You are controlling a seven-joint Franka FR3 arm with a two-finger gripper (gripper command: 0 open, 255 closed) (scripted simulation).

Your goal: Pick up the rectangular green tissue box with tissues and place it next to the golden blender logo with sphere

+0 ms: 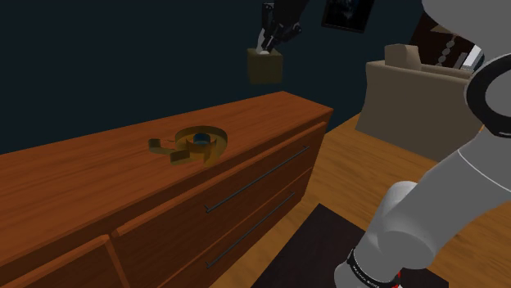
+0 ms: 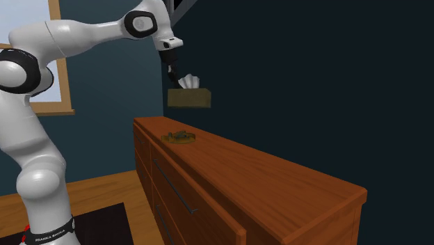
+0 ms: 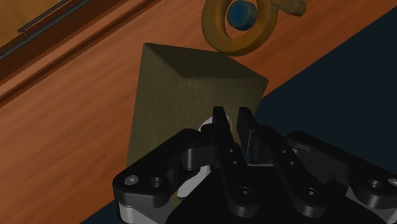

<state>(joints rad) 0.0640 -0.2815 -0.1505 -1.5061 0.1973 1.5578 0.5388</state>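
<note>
Aloft, jaws pinch the olive tissue box over the wooden dresser, dark wall behind.

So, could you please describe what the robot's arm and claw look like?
The arm is glossy white with smooth, rounded links and black rings at the joints. A black band with small white lettering and a red edge circles its base. The claw is all black, with two slim fingers and round screw holes.

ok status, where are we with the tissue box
Gripper shut on tissue box, holding it from the top. Box aloft above the dresser, not yet beside the gold logo. Nothing between them.
</note>
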